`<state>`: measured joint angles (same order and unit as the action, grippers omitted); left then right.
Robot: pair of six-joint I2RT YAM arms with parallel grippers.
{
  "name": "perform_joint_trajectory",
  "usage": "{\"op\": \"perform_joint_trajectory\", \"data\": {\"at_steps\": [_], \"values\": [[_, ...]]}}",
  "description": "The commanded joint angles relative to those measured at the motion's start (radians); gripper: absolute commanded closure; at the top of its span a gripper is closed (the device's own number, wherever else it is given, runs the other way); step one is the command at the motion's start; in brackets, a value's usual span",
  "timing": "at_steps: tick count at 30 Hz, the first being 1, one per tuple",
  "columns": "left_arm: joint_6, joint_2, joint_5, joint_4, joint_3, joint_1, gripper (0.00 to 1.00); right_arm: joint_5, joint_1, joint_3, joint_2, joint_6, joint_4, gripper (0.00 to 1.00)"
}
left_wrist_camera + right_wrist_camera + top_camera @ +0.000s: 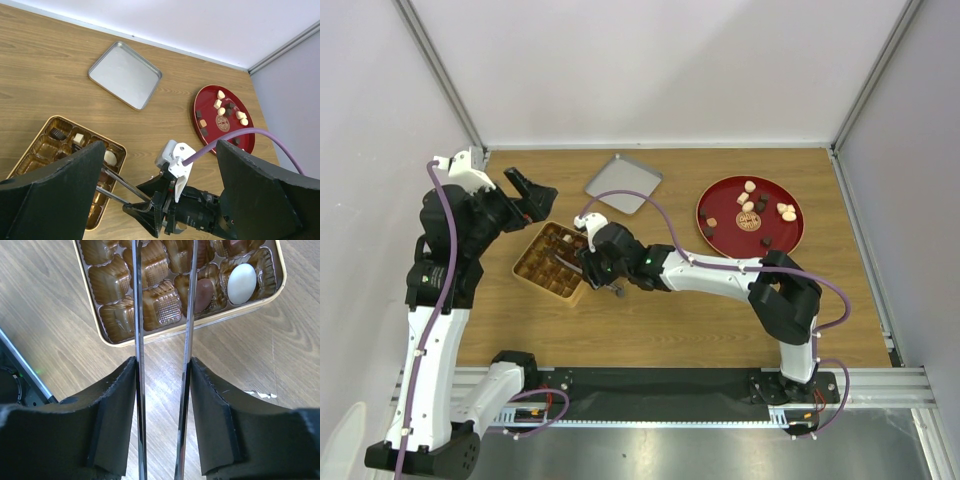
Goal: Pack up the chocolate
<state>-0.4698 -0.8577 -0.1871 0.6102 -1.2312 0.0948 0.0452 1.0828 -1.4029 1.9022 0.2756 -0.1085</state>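
Note:
The chocolate (750, 206) lies as several brown, tan and cream pieces on a red plate (720, 195) at the back right, also in the left wrist view (222, 107). A few pieces sit in the tan grid box (523, 268): a brown one (202, 295), a white one (241, 284), and a dark one (56, 133). My right gripper (593, 262) (162, 371) is opening around the metal tongs (138, 315), whose arms reach over the box (150, 335); their tips are hidden. My left gripper (532, 191) (160, 200) is open and empty, raised behind the box (45, 147).
A silver square tray (623, 183) (125, 74) lies at the back middle of the wooden table. Grey walls close in the back and both sides. The right arm stretches across the table's middle from its base at the near right.

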Motion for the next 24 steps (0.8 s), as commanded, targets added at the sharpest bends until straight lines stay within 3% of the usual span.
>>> {"op": "perform_joint_trajectory", "data": {"at_steps": [1, 7, 12, 18, 24], "values": [[0.007, 0.013, -0.006, -0.009, -0.010, -0.003, 0.00, 0.033, 0.003, -0.044, -0.054, -0.022, 0.010, 0.50], [0.008, 0.008, -0.009, -0.004, -0.025, -0.003, 0.00, 0.102, -0.001, -0.024, -0.123, -0.044, -0.020, 0.50], [0.016, 0.002, -0.008, 0.011, -0.050, -0.003, 0.00, 0.169, -0.070, 0.071, -0.270, -0.020, -0.111, 0.53], [0.016, -0.001, -0.021, -0.001, -0.044, -0.003, 0.00, 0.206, -0.280, 0.226, -0.533, 0.002, -0.236, 0.54], [0.000, -0.003, -0.063, -0.023, -0.022, -0.003, 0.00, 0.262, -0.587, 0.288, -0.626, 0.031, -0.428, 0.54]]}}
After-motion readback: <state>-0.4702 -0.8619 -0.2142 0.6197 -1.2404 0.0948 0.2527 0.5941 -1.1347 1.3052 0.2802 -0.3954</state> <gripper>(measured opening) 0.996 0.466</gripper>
